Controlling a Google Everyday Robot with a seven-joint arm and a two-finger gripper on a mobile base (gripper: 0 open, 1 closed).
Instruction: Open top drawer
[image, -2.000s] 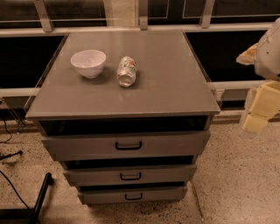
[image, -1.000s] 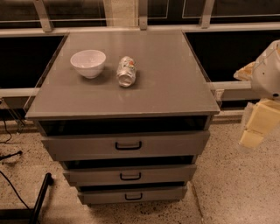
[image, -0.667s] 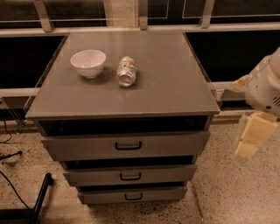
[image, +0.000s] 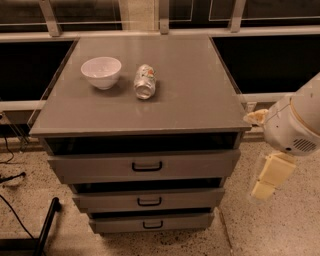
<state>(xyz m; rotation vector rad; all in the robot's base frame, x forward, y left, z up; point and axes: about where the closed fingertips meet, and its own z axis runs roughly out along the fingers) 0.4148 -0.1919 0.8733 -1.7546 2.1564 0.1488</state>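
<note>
Can (image: 145, 81) label unreadable. Arm (image: 297, 125) at 3 o'clock beside desk (image: 190, 95); pincer (image: 269, 179) hangs downward near 4 o'clock, apart from top drawer (image: 90, 167). Pincer state: not discernible.

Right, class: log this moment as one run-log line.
top drawer: handle ungrasped | gripper: right of cabinet, apart from handle

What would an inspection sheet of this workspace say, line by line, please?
Surface: grey cabinet top, flat.
Job's things: top drawer, seemingly not pulled out; its black handle untouched.
Clutter: white bowl and a can lying on its side, side by side, apart.
Grippers: pincer hangs right of the cabinet, a little higher than its top, touching nothing.
Cables: black cables at lower left.
Surroundings: speckled floor; metal railing behind, dark beyond.
</note>
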